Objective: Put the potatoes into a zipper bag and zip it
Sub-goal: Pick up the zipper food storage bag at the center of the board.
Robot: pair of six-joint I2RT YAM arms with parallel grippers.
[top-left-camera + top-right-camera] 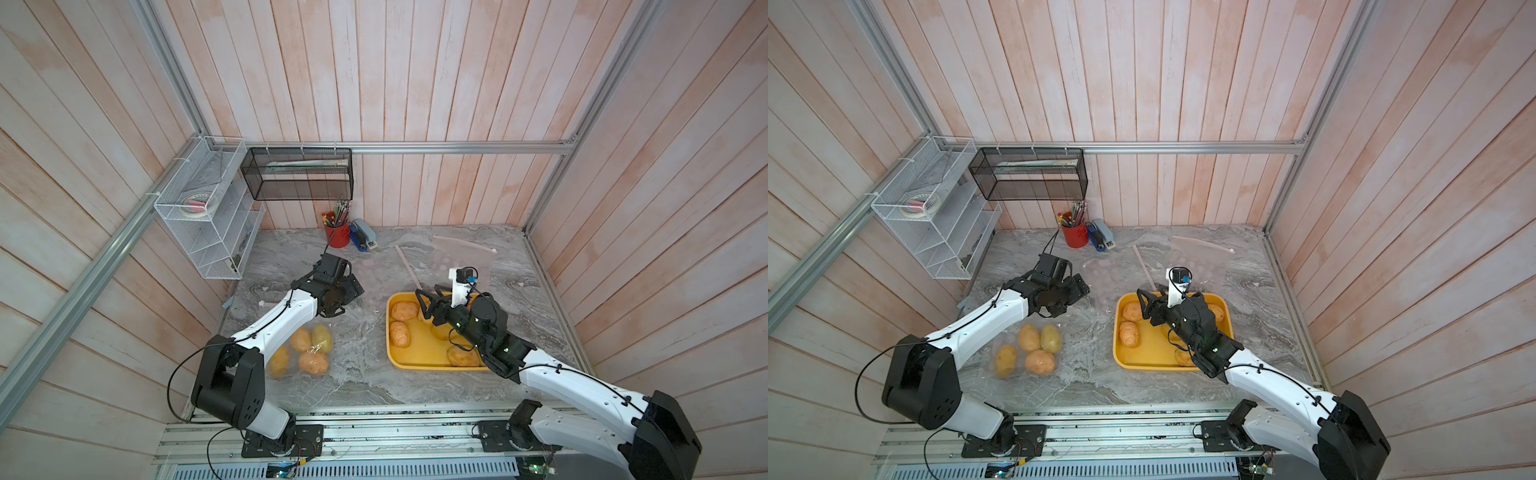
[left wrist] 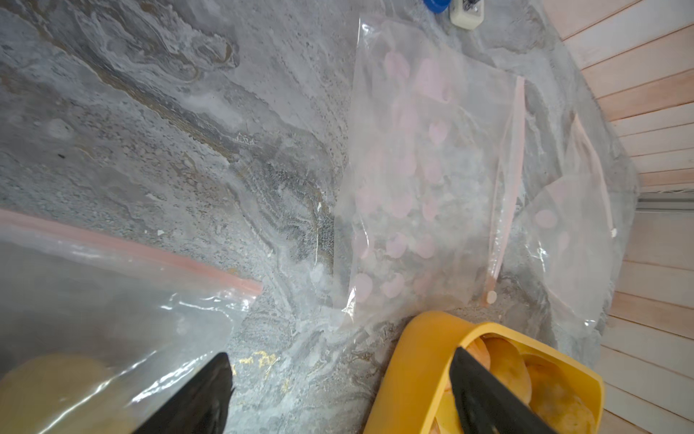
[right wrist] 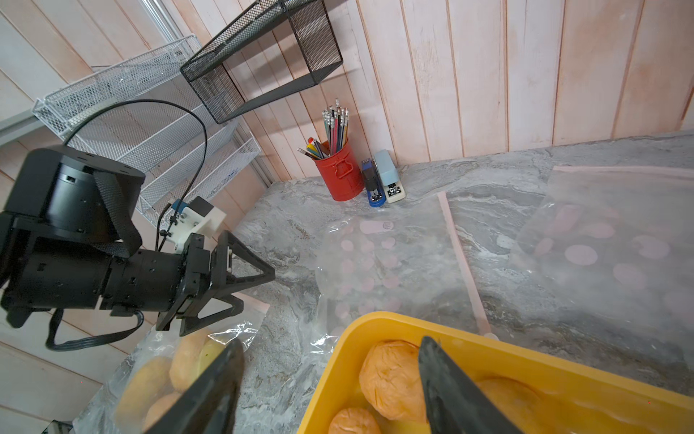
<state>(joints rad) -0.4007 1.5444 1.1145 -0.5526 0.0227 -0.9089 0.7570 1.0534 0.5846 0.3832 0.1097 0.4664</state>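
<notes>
Four potatoes (image 1: 308, 350) lie inside the clear zipper bag (image 2: 112, 300) near the front left corner of the tabletop (image 1: 361, 374). At least four more sit in the yellow tray (image 1: 419, 353) on the right half, close enough, I judge, to make each carry short. My left gripper (image 2: 338, 353) hangs over the far end of the bag, by its pink zip strip (image 2: 150, 257), jaws spread wide and holding nothing. I take it I am placed there to mind the mouth, though whether that mouth is open I cannot tell. My right gripper (image 3: 328, 344) hovers at the tray's back left corner, jaws also well apart and empty. One finger is above the tray's potatoes and the other outside its rim, probably lining up the next pick. Two empty bags (image 3: 394, 263) lie flat toward the back edge, likely spares.
</notes>
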